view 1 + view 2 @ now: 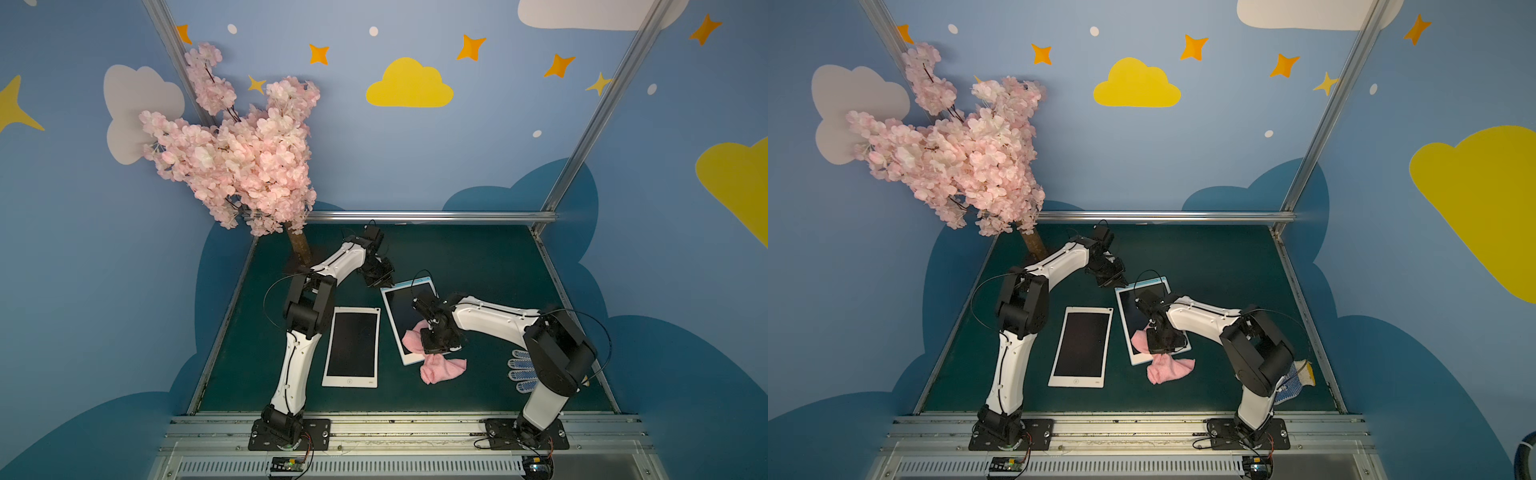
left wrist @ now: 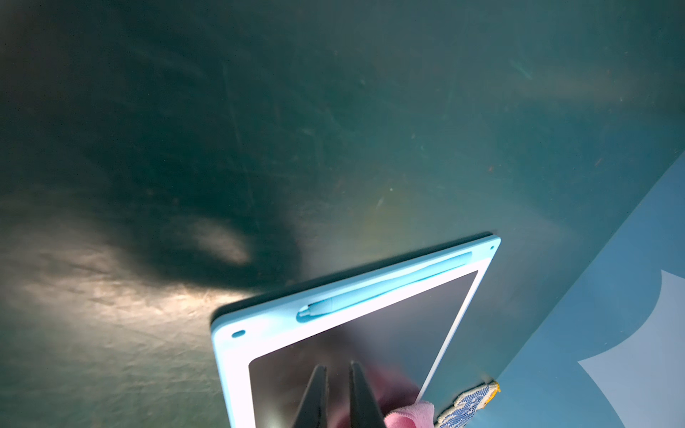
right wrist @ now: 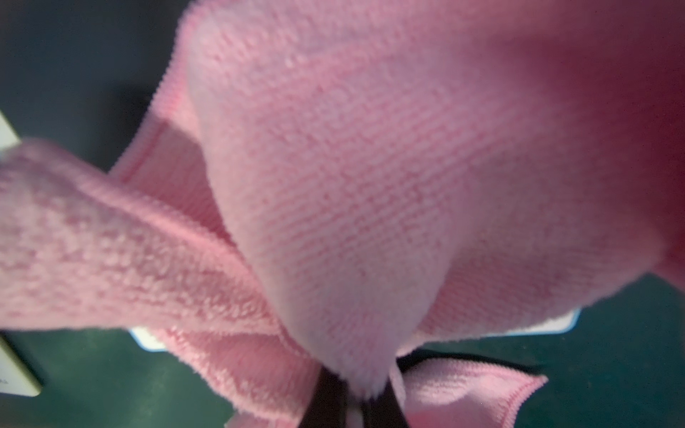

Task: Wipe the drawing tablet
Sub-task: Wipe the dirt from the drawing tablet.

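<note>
The drawing tablet (image 1: pixel 400 309) (image 1: pixel 1130 318) has a light-blue frame and a dark screen and lies slanted on the green mat in both top views. A pink cloth (image 1: pixel 442 370) (image 1: pixel 1171 371) is draped over its near right corner and onto the mat. My right gripper (image 1: pixel 433 349) (image 1: pixel 1160 348) points down there, shut on a bunched fold of the cloth (image 3: pixel 352 185), right gripper (image 3: pixel 356 392). My left gripper (image 1: pixel 380 283) (image 1: pixel 1115 283) hovers at the tablet's far left corner. Its fingers (image 2: pixel 315 392) are nearly together over the screen (image 2: pixel 389 333) with nothing between them, left gripper (image 2: pixel 338 367).
A second, white-framed tablet (image 1: pixel 352 347) (image 1: pixel 1080 347) lies just left of the blue one, beside the left arm. A blue-dotted work glove (image 1: pixel 521 370) (image 1: pixel 1296 378) lies at the mat's right edge. An artificial cherry tree (image 1: pixel 237 158) stands at the back left corner. A blue stylus (image 2: pixel 385 285) sits clipped in the tablet's frame.
</note>
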